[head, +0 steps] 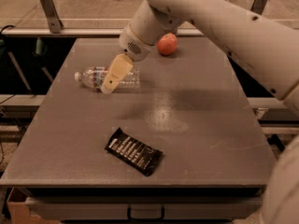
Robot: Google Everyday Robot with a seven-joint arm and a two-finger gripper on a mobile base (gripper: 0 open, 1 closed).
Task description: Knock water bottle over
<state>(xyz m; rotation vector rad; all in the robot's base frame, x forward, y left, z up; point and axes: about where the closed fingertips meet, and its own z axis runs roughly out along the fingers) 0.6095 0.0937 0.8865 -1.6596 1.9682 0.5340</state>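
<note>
The water bottle (88, 77) lies flat on the desk (210, 125), gripper (108, 87) over its middle (jaws: can't tell), so a nudge could roll it off.

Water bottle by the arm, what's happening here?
The robot's claw hangs in front of the water bottle, which lies on its side at the far left of the table, cap pointing left. So the knock-over looks done. A red fruit sits near the far edge; a dark snack packet lies near the front.
</note>
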